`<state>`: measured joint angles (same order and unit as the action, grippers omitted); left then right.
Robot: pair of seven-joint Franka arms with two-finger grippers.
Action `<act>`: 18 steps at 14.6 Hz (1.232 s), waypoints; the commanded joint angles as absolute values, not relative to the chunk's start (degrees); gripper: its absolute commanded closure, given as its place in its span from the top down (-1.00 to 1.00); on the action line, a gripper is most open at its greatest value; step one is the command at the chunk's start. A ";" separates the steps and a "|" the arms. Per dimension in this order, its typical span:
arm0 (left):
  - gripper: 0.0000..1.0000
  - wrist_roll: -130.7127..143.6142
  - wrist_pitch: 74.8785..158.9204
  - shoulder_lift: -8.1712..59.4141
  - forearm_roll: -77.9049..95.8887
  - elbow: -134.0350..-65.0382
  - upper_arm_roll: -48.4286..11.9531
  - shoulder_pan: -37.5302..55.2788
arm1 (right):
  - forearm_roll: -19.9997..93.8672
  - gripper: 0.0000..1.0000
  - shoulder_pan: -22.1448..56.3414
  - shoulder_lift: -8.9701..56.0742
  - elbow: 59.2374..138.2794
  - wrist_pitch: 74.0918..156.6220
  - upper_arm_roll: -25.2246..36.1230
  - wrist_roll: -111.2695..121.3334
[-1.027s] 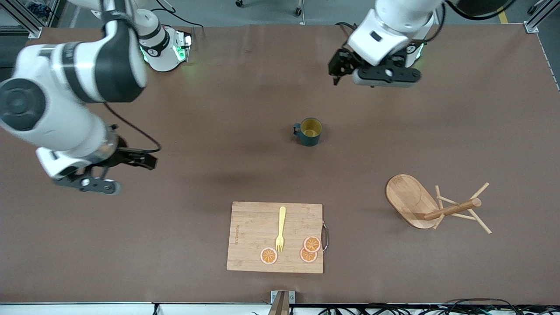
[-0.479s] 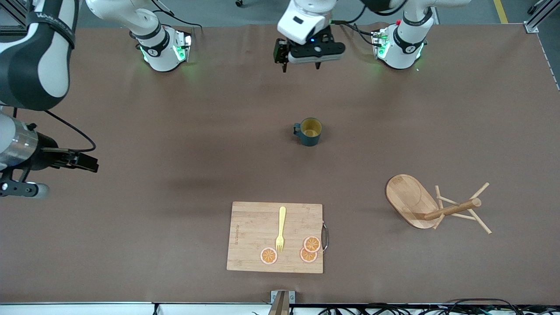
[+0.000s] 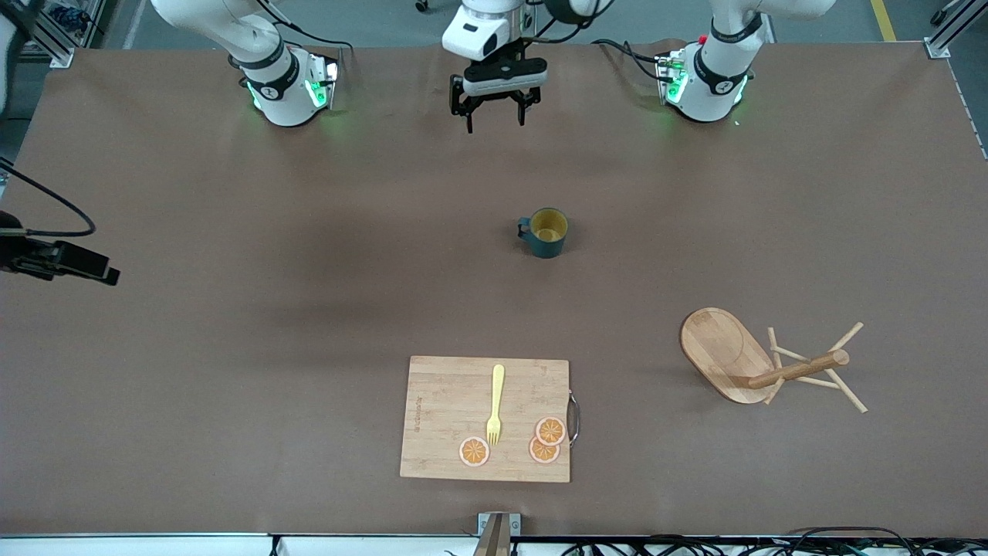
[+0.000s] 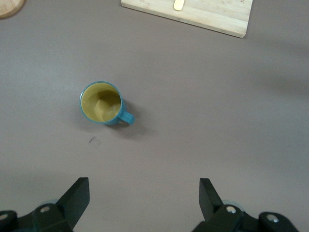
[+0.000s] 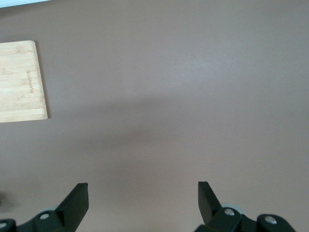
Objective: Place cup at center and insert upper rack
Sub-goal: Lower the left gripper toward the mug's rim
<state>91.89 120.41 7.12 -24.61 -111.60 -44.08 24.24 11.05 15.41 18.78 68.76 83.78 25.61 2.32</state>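
Note:
The cup [image 3: 549,232], dark teal with a yellow inside, stands upright near the table's middle, its handle toward the right arm's end. It shows in the left wrist view too, as the cup [image 4: 101,102]. The upper rack [image 3: 725,351], a wooden mug tree, lies tipped on its side toward the left arm's end, its post and pegs [image 3: 803,369] resting on the table. My left gripper [image 3: 495,117] hangs open between the two bases, apart from the cup, with nothing between its fingers [image 4: 143,186]. My right gripper [image 5: 142,188] is open over bare table at the right arm's end.
A wooden cutting board [image 3: 455,409] lies near the front camera, bearing a yellow fork [image 3: 495,401] and three orange slices [image 3: 474,451]. Its edge shows in both wrist views, as the board [image 4: 207,17] and the board [image 5: 19,82]. The rack's base [image 4: 7,6] peeks into the left wrist view.
The left gripper swung from near its own base to over the table between the two bases. The right arm pulled back toward its end, mostly leaving the front view. Cup and rack stayed put.

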 commanded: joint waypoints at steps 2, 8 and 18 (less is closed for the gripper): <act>1.00 109.46 121.38 16.68 -42.40 -111.70 -43.95 29.52 | 4.23 1.00 2.15 14.24 72.06 84.99 7.78 2.37; 1.00 130.75 119.53 26.01 -67.82 -114.16 -43.77 33.75 | 2.04 1.00 -5.45 12.31 74.00 85.87 -0.17 2.46; 1.00 137.72 108.90 30.06 -78.84 -117.42 -43.51 36.74 | 0.62 1.00 -4.75 -0.17 93.25 95.62 -0.26 2.28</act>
